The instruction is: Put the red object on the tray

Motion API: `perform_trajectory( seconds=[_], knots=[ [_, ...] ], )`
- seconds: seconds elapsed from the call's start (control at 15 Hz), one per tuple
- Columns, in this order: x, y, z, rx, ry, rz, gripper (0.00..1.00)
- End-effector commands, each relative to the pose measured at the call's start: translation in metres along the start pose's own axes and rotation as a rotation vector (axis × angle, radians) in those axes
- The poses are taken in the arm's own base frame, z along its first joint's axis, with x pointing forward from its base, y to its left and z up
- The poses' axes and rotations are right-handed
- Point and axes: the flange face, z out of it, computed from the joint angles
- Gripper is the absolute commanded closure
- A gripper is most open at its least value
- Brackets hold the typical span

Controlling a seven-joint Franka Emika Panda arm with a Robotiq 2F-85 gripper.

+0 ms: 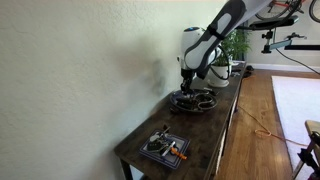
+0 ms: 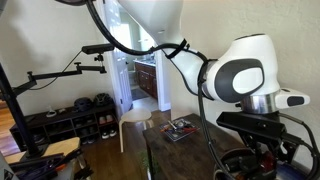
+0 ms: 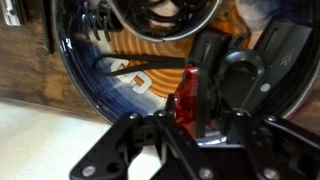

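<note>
The red object [image 3: 186,100], a small translucent red piece, sits between the fingers of my gripper [image 3: 190,115], which is shut on it. It hangs just above the round dark dish [image 3: 62,62], whose inside shows blue and orange. In an exterior view my gripper [image 1: 190,88] is low over that dish [image 1: 193,101] at the far part of the table. The small dark rectangular tray [image 1: 166,158] lies near the table's front end with several small items on it. It also shows in an exterior view [image 2: 171,134], behind the arm.
The long dark table [image 1: 215,125] runs along a pale wall. A potted plant [image 1: 222,66] stands past the dish at the far end. A shoe rack [image 2: 70,115] and an open doorway [image 2: 140,75] lie beyond the table.
</note>
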Motion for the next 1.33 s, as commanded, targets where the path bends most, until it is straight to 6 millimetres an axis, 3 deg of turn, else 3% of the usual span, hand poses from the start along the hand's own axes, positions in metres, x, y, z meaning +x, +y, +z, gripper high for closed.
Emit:
perform_trajectory(
  seconds=[0.0, 0.33, 0.4, 0.47, 0.53, 0.93, 1.27],
  knots=[
    [-0.005, 0.009, 0.012, -0.015, 0.017, 0.030, 0.86],
    [-0.007, 0.015, 0.023, -0.012, 0.011, 0.043, 0.86],
    [-0.007, 0.015, 0.025, -0.009, 0.010, 0.046, 0.74],
    [-0.007, 0.015, 0.025, -0.007, 0.010, 0.050, 0.36],
    [-0.007, 0.014, 0.025, -0.009, 0.009, 0.050, 0.35],
    [-0.006, 0.010, 0.010, -0.008, 0.019, 0.060, 0.01],
    [-0.007, -0.005, -0.027, 0.018, 0.022, 0.063, 0.00]
  ],
)
